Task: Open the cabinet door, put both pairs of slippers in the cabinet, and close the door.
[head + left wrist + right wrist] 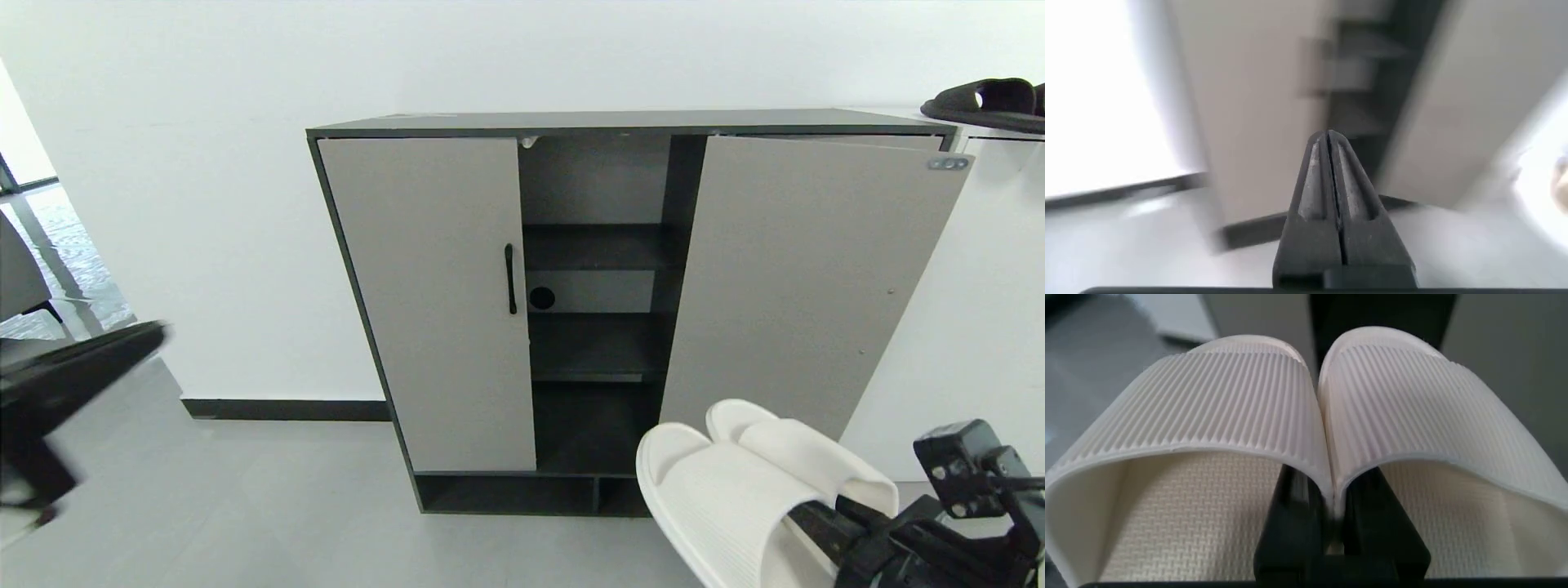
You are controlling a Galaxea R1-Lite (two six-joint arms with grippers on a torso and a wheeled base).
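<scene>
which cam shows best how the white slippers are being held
The right wrist view: the right gripper has its jaws shut on the touching strap edges of the white slippers. The head view shows the pair from outside, the pinch hidden. The left wrist view faces the cabinet instead.

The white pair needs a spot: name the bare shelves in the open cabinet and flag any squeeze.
Three bare shelves show between the closed left door and the open right door: top shelf, middle shelf, bottom shelf. The squeeze is the gap between those doors, which the white slippers in the right gripper must pass.
</scene>
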